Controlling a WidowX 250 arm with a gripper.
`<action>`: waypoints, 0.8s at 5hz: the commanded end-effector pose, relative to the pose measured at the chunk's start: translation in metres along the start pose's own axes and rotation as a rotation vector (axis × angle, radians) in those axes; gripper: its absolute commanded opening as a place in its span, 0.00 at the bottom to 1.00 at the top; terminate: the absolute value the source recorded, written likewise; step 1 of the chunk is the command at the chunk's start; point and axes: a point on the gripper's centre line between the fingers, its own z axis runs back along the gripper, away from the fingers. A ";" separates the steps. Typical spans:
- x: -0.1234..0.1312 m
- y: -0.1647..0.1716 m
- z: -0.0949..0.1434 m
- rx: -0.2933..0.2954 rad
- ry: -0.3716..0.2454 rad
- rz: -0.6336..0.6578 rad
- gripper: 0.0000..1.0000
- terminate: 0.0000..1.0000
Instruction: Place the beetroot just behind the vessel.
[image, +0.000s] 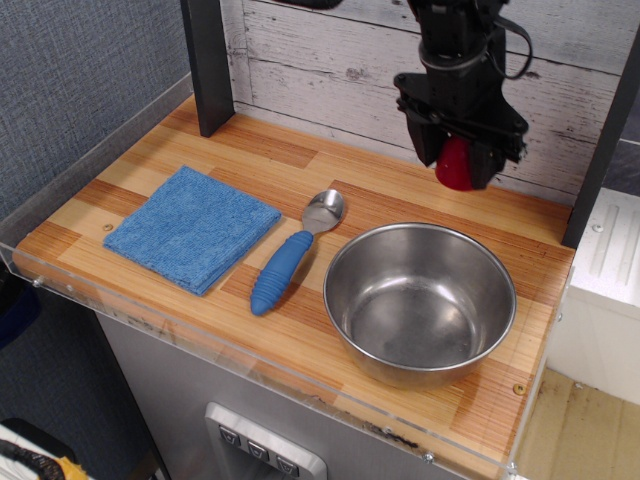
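The gripper (459, 160) hung above the back right part of the table (400, 195), its black fingers (428, 140) clenched on the beetroot (456, 165) — the red toy showed between them, clear of the wood. It sat over the strip of bare board between the bowl (420, 300) and the plank wall (330, 60) along the back edge. The bowl filled most of the front right corner, its rim close to the front edge and near the right edge, so the free ground on that side was the narrow band behind it. A dark post (600, 130) stood at the back right corner and another (208, 65) near the back left. The spoon (295, 252) lay just left of the bowl, handle toward the front edge, its head toward the middle of the table. The blue cloth (192, 227) lay flat on the left half — bare wood ran behind it to the wall and around its sides. A clear lip (200, 335) ran along the front edge.
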 end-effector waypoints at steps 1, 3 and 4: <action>0.001 -0.024 0.006 -0.028 -0.017 -0.081 0.00 0.00; 0.001 -0.027 -0.015 -0.031 0.021 -0.087 0.00 0.00; 0.003 -0.023 -0.026 -0.024 0.035 -0.081 0.00 0.00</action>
